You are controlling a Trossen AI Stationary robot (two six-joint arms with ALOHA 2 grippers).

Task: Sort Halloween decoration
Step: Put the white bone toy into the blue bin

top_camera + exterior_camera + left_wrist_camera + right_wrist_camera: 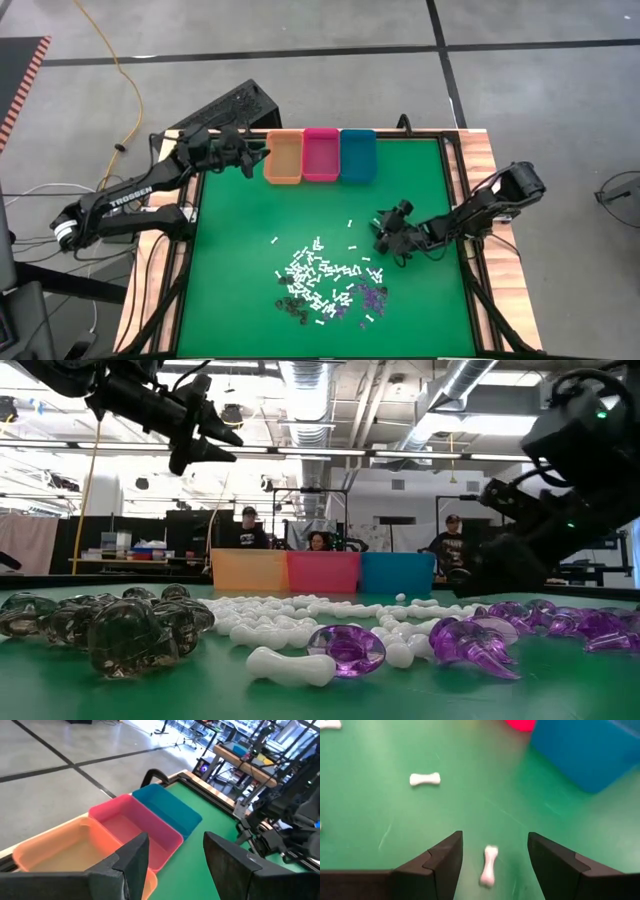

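Note:
The decoration pieces lie in a loose pile on the green mat: white bone-shaped sticks (320, 270), purple bits (372, 295) and dark bits (290, 305). In the low view they sit close by: dark bits (120, 625), a white stick (290, 665), purple bits (470, 640). My right gripper (383, 228) is low over the mat, right of the pile, and open. One white stick (489, 865) lies flat on the mat between its fingers (495, 840), untouched. My left gripper (258, 158) hangs open and empty (175, 860) by the left edge of the orange bin.
Three bins stand in a row at the mat's far edge: orange (283, 157), pink (322, 154) and teal (358, 155). Stray white sticks (425, 779) lie between the pile and the bins. A raised black frame (448, 200) borders the mat. People sit in the room behind (247, 530).

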